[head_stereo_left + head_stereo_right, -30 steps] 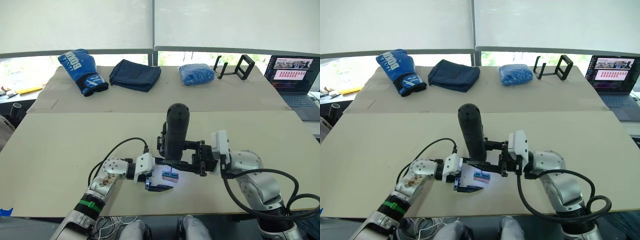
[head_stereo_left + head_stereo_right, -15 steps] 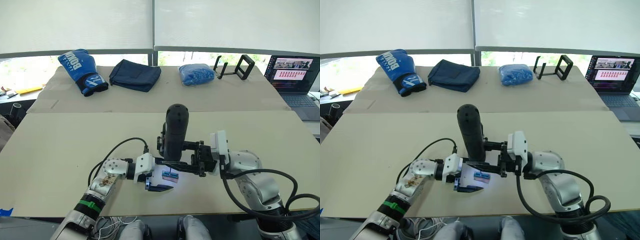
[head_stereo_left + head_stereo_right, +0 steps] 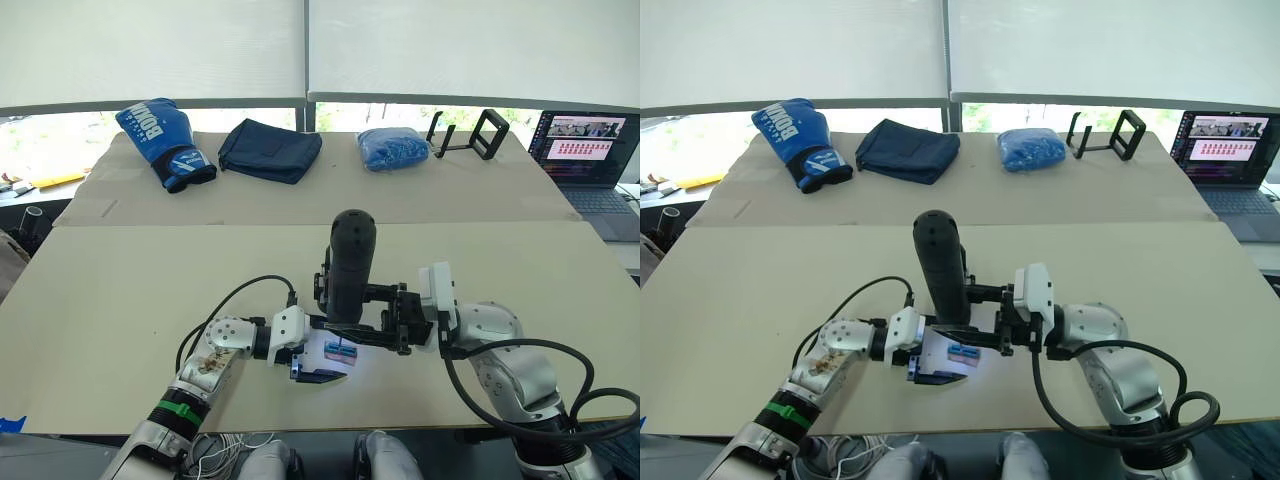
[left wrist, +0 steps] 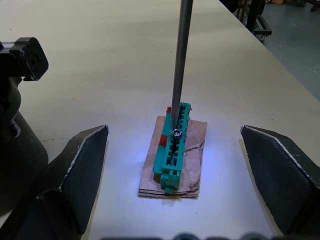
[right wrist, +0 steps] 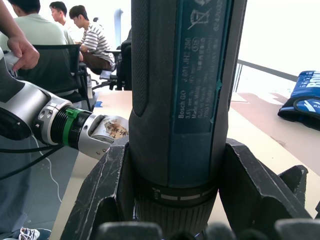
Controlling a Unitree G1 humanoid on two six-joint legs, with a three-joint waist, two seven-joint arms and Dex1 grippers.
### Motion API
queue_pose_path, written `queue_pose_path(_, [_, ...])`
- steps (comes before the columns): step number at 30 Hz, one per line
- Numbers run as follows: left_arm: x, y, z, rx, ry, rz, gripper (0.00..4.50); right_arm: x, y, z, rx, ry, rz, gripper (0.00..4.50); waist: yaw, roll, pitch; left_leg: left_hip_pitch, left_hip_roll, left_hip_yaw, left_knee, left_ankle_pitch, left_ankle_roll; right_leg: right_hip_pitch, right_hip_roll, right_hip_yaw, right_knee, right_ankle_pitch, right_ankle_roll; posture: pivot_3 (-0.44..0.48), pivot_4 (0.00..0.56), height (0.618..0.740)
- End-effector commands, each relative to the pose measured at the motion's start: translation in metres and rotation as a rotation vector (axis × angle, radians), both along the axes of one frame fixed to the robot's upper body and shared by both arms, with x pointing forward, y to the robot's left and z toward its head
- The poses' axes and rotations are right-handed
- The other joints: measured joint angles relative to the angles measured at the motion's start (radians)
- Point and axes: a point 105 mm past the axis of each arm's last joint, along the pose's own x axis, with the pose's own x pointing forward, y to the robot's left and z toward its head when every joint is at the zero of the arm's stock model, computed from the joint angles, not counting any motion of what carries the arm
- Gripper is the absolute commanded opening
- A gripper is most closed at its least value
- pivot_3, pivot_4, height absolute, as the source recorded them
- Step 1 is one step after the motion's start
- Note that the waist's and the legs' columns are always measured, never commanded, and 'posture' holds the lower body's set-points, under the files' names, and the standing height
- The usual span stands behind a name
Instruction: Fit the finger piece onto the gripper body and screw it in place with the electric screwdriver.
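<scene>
One electric screwdriver (image 3: 350, 262) stands upright, clamped in the right gripper (image 3: 398, 318), its bit down on one screw (image 4: 176, 132) in the green block (image 4: 175, 147). It has barely shifted over the last second — likely picking up the screw. The left gripper (image 4: 175, 175) straddles the block, spread wide. One gripper body (image 4: 15, 125) stands just beside.

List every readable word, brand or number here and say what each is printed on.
"Bosch GO": on the electric screwdriver, held by the right gripper.
The smaller print beside it is too blurred to read.
White lettering on the blue boxing glove: starts with "BO", the rest not legible.
Laptop screen: text too small to read.
</scene>
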Motion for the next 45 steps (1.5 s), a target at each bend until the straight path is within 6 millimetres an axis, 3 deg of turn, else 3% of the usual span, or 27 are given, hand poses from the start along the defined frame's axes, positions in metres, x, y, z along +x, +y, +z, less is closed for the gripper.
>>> queue_pose_path(1, [-0.0036,0.009,-0.0179,0.049,0.061,0.026,4.47,-0.0082,0.0014,0.0131,0.037,-0.062,0.025,1.93,0.0,0.0,0.0,0.0,0.0,0.0,0.0,0.0,0.0,0.0,0.0,0.0,0.0,0.0,0.0,0.0,0.15,0.74])
queue_pose_path(45, [-0.0032,0.0088,-0.0179,0.048,0.062,0.031,4.47,-0.0072,0.0002,0.0132,0.035,-0.055,0.023,1.93,0.0,0.0,0.0,0.0,0.0,0.0,0.0,0.0,0.0,0.0,0.0,0.0,0.0,0.0,0.0,0.0,0.15,0.74])
